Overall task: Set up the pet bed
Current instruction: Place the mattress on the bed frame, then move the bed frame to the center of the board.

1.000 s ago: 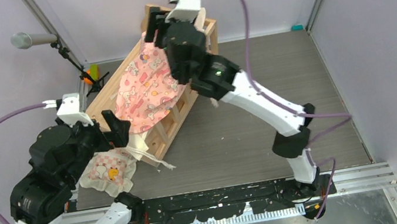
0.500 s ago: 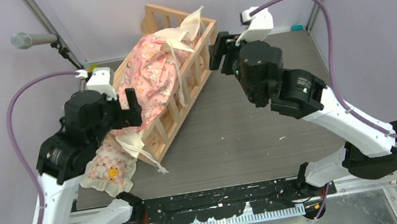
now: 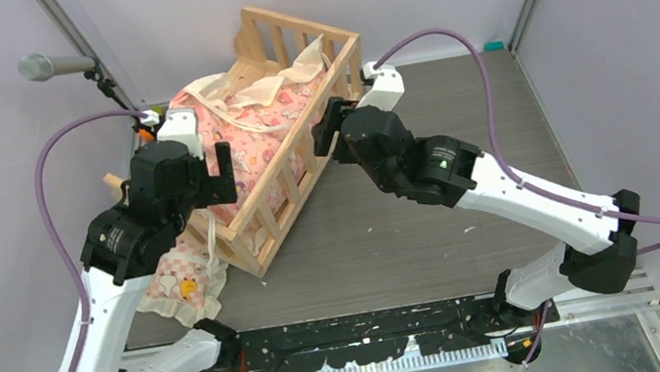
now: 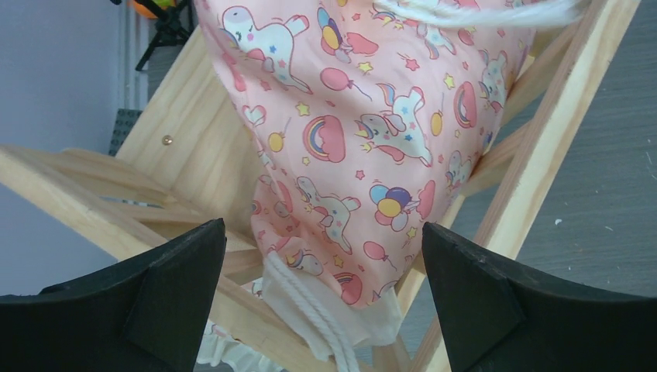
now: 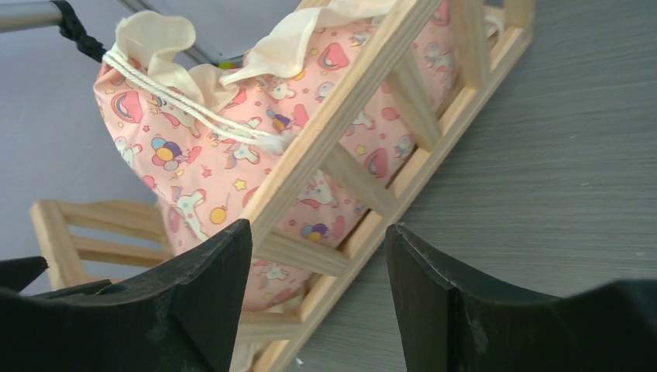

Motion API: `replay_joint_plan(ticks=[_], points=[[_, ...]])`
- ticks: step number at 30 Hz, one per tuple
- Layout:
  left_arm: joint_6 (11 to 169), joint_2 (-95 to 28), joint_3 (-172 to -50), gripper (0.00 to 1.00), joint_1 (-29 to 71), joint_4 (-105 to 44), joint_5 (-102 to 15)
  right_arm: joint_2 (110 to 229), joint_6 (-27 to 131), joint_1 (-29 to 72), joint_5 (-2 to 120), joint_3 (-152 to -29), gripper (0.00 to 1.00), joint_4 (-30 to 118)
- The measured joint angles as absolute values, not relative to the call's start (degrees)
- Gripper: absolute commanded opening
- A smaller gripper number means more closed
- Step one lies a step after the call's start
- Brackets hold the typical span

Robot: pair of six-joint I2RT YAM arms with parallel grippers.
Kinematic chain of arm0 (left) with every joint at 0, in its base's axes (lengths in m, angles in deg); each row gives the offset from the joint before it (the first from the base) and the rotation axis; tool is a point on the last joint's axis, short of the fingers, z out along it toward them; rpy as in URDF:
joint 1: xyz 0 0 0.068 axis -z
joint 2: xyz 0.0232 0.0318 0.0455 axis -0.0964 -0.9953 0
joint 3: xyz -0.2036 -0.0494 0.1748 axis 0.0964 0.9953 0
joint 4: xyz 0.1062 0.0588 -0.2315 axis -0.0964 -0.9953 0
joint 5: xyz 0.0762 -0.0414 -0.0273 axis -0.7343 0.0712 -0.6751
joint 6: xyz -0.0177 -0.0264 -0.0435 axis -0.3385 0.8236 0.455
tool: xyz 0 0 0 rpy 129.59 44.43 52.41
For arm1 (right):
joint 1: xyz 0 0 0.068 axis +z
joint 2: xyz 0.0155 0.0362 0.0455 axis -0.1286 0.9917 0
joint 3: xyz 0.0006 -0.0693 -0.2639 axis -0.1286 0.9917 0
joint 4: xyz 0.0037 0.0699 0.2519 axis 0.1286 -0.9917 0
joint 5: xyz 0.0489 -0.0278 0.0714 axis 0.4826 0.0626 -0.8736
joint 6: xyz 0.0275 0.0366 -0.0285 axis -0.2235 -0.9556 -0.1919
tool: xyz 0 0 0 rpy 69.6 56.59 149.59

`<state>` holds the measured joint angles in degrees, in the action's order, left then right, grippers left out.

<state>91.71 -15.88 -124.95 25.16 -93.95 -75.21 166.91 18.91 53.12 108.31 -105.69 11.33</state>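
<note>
The pet bed [image 3: 256, 256], a pale wood slatted frame, lies diagonally at the back left of the table. A pink printed cushion [image 3: 245, 139] with cream frill and white cord sits inside it and bulges over the open left edge. My left gripper [image 3: 223, 172] is open and empty above the bed's near end; in the left wrist view it [image 4: 321, 310] hangs over the cushion's [image 4: 372, 132] lower edge and the frame [image 4: 186, 132]. My right gripper [image 3: 326, 135] is open and empty beside the bed's right rail, as the right wrist view [image 5: 318, 302] shows, close to the railing [image 5: 349, 116].
A small frilled pillow [image 3: 183, 282] lies on the table left of the bed's near corner, under my left arm. A microphone on a stand [image 3: 51, 65] and an orange object [image 3: 143, 130] sit at the back left. Grey walls close in both sides.
My right arm left the bed's far end, swung out and came back low beside the right rail. My left arm sank over the near end. The cushion dropped deeper into the frame.
</note>
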Motion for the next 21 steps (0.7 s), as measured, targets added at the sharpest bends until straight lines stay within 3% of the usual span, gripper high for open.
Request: replay_joint_plan(ticks=[14, 17, 21], points=[[90.2, -9.5, -126.1, 1.0, 25.2, -94.3, -80.8, 183.2, 1.2, 53.1, 100.9, -109.7, 0.65, 15.7], [89.7, -8.4, -126.1, 1.0, 25.2, -94.4, -80.9, 186.0, -0.5, 53.0, 101.2, -112.3, 0.52, 14.3], [88.7, -7.8, -126.1, 1.0, 25.2, -94.5, -80.9, 188.4, -2.4, 52.7, 102.0, -115.7, 0.16, 12.4]])
